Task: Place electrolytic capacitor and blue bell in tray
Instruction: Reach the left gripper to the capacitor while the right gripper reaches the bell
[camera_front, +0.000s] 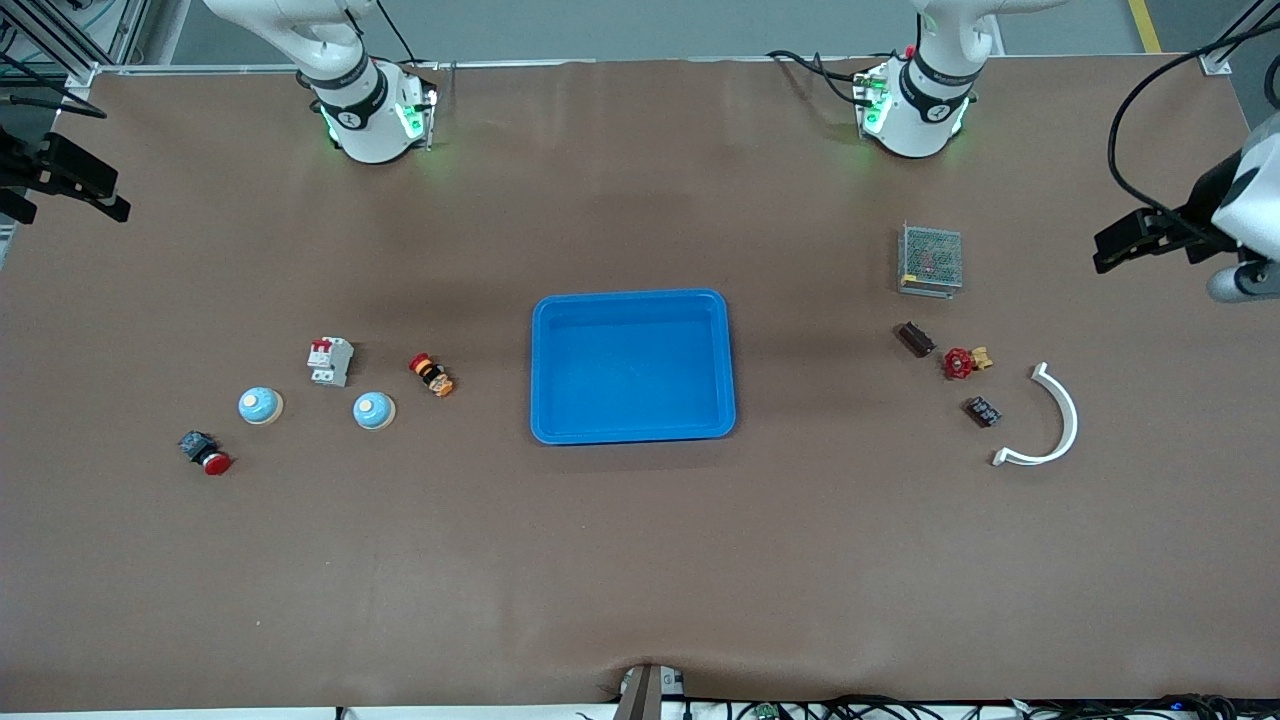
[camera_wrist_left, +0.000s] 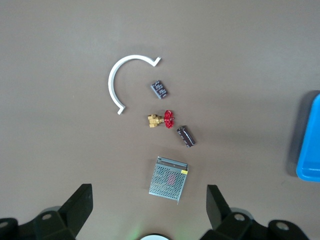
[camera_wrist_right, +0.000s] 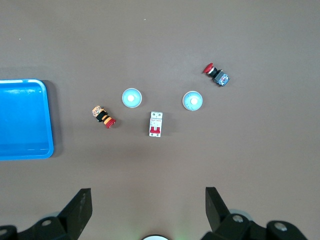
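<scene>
Front view: blue tray (camera_front: 632, 366) sits mid-worktop (camera_front: 640, 560), nothing in it. Both arms are raised at the worktop's ends.

Left claw (camera_wrist_left: 149, 200) is released, jaws wide, nothing held; it hangs over the left arm's end of the worktop. Below it in the left wrist view: metal mesh box (camera_wrist_left: 169, 179), electrolytic capacitor (camera_wrist_left: 186, 136) (a dark cylinder lying on its side), red-handled brass valve (camera_wrist_left: 162, 119), small black block (camera_wrist_left: 159, 89), white curved bracket (camera_wrist_left: 119, 80). In front view the capacitor (camera_front: 916, 339) lies between the mesh box (camera_front: 931, 259) and the valve (camera_front: 965, 362), well apart from the tray.

Right claw (camera_wrist_right: 147, 200) is also released, jaws wide, empty, over the right arm's end. Under it: two blue bells (camera_wrist_right: 132, 98), (camera_wrist_right: 192, 100), white circuit breaker (camera_wrist_right: 156, 124), red-capped orange/black button (camera_wrist_right: 104, 116), red pushbutton w/ dark body (camera_wrist_right: 216, 74). In front view one bell (camera_front: 374, 410) is closer to the tray than the other bell (camera_front: 260, 405); breaker (camera_front: 330, 361) sits farther from the camera, about midway between them. Neither bell is in the tray.
</scene>
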